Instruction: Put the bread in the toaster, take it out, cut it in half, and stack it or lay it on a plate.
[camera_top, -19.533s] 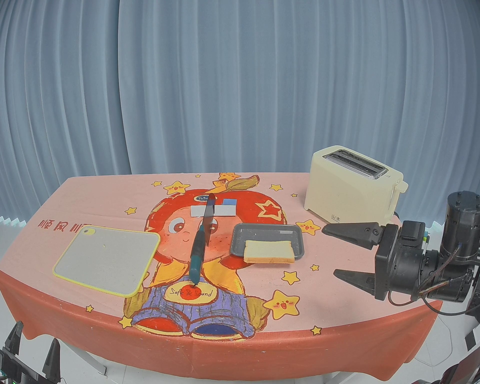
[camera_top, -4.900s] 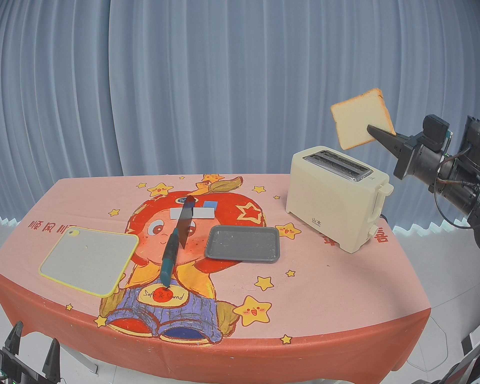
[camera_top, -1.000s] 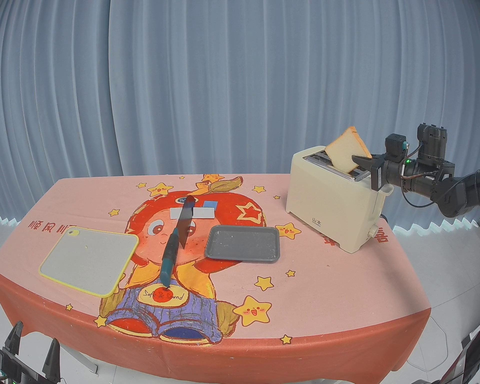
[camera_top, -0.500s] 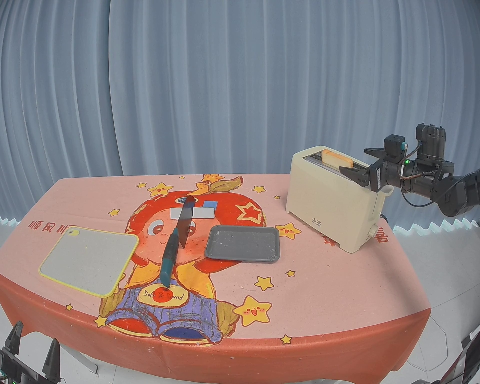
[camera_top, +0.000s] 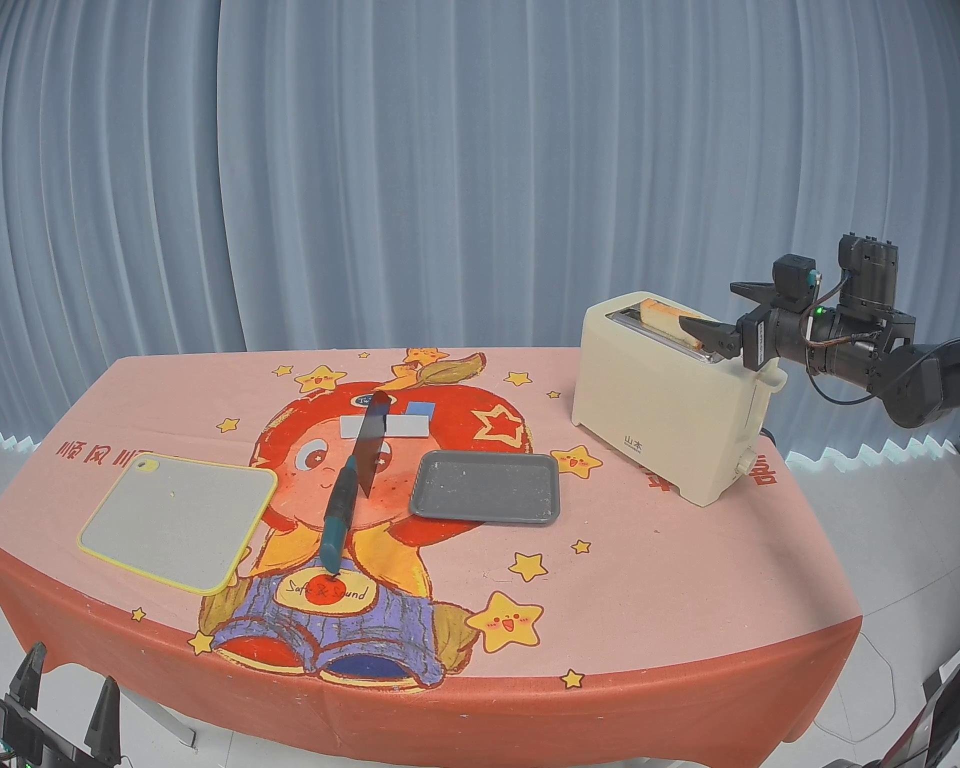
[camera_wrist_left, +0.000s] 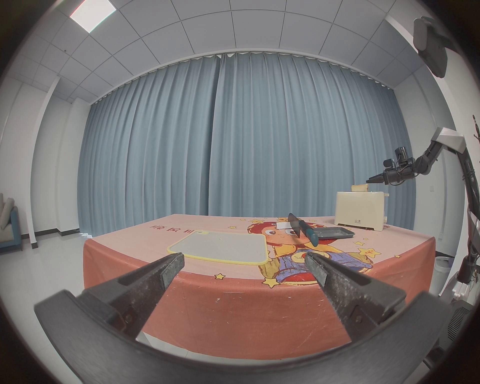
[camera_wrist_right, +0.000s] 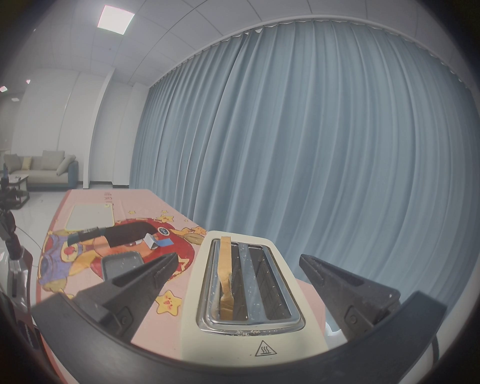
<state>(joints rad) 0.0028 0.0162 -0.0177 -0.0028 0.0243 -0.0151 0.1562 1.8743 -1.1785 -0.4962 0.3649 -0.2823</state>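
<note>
Right wrist view: my right gripper (camera_wrist_right: 237, 260) hovers, fingers spread wide, over the cream two-slot toaster (camera_wrist_right: 240, 345) at two o'clock on the table (camera_top: 680, 560). The tan bread slice (camera_wrist_right: 225, 270) stands in its slot unaided, so I judge it ready for toasting.

A blue-grey curtain (camera_top: 400, 170), tiled ceiling (camera_wrist_left: 250, 30), perhaps a sofa (camera_wrist_right: 42, 167) beyond.

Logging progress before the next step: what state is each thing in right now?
bread, upright in one toaster slot, top sticking out
toaster, one slot filled, lever up
right end effector, open above the toaster
left end effector, open, holding nothing
knife, propped on a small block, unheld
plate, lying flat
cutting board, lying flat
</note>
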